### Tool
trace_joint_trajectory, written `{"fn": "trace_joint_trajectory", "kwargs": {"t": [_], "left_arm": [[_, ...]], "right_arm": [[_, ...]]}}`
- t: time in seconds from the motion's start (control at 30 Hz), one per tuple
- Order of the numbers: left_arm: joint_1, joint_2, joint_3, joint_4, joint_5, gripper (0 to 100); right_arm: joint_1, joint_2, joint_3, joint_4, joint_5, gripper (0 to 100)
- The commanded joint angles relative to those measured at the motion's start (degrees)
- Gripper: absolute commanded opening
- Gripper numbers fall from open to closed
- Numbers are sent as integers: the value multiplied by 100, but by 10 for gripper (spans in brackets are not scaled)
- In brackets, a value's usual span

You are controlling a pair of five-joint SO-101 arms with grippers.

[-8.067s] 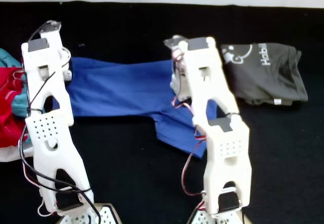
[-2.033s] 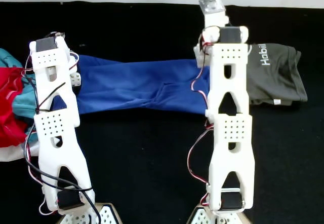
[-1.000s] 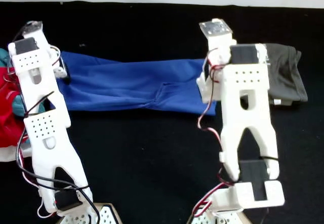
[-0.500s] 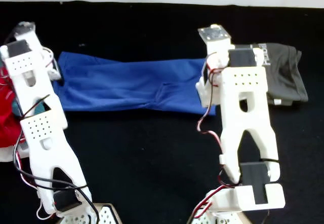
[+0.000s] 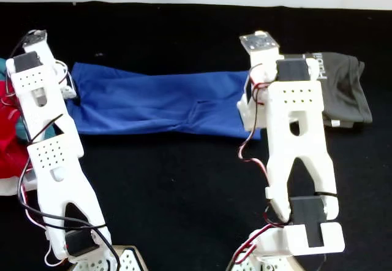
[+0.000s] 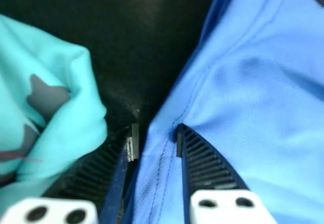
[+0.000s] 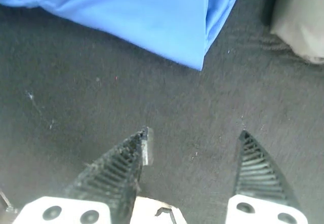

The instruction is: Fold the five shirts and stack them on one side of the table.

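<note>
High view first: the blue shirt (image 5: pixel 159 102) is seen laid out as a long band across the far part of the black worktop (image 5: pixel 177 191), already folded lengthwise, with a crease puckered near its middle. One folded grey shirt (image 5: pixel 346 93) is parked at the right side, and a red shirt (image 5: pixel 9 145) is heaped at the left, so the job is judged to be at an early stage, with the blue one in hand. The left arm (image 5: pixel 46 124) is planted at the band's left end and the right arm (image 5: pixel 294 118) at its right end. Over to the left wrist view: the left gripper (image 6: pixel 155 142) is closing on the blue shirt's stitched hem, cloth between the jaws, with a teal shirt (image 6: pixel 45 112) bunched just beside it. Right wrist view now: the right gripper (image 7: pixel 195 140) is spread wide with nothing held, hung over bare worktop just off the shirt's pointed corner, the grey shirt caught at the edge. Next, the left end probably has to be lifted, so one end can be carried over the other.
</note>
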Motion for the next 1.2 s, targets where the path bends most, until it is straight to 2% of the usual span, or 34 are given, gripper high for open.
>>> {"fn": "trace_joint_trajectory", "kwargs": {"t": [0.0,0.03,0.17,0.33,0.47,0.6,0.77,0.93,1.17], "left_arm": [[242,31,-48,202,-211,27],[242,40,-48,202,-220,0],[259,13,-66,264,-229,10],[514,-215,-418,774,-202,9],[532,-752,-426,888,-185,9],[347,-1305,374,888,-211,9],[541,-1991,1270,888,-211,9],[1297,-2782,1640,888,-193,9],[3011,-3292,1499,879,-193,9]], "right_arm": [[4,-743,-13,92,-9,259],[4,-963,-13,92,-9,259],[66,-1895,110,101,-9,259],[409,-2835,1429,4,0,259],[927,-3371,2993,-857,0,259],[1130,-3618,4400,-2123,0,259],[1455,-3644,5446,-2835,0,259],[2360,-3679,6352,-3336,0,259],[3204,-3679,7248,-3969,0,259]]}}
